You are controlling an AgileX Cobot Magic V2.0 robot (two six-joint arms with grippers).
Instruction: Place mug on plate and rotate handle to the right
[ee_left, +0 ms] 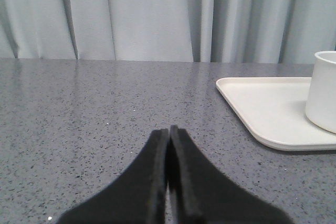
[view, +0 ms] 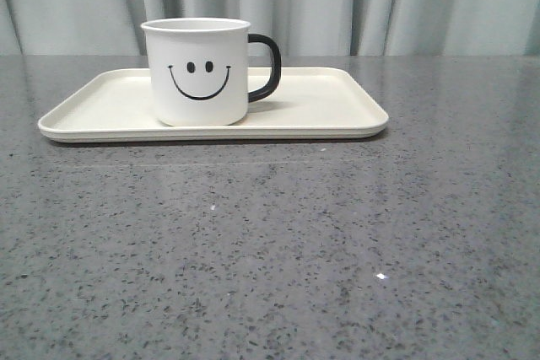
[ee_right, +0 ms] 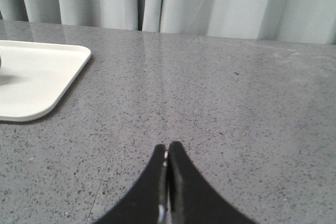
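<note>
Pale grey-green curtains (view: 354,2) hang in folds across the whole back of the room, and in front of them I have a speckled dark grey worktop (view: 270,250) with a slight sheen. The plate (view: 337,111) lies flat on it, its long axis running left to right across my front view. The mug (view: 198,72) stands upright on the plate's left half, smiley face toward the camera, and the handle (view: 266,67) sticks out to the right — so as I read it, both parts of the task already look met.

My left tool (ee_left: 169,135) is pressed closed with nothing between the fingers, low over bare worktop; from it the plate's near corner and the mug's white wall lie ahead and off to its right. My right tool (ee_right: 167,150) is likewise closed and empty, with the plate's other end ahead and off to its left. Neither tool shows in the front view, and neither is touching anything.

If a correction were needed, I judge the right arm better placed — the handle points toward its side, with open plate between. Which arm is truly nearer the mug I cannot tell.
</note>
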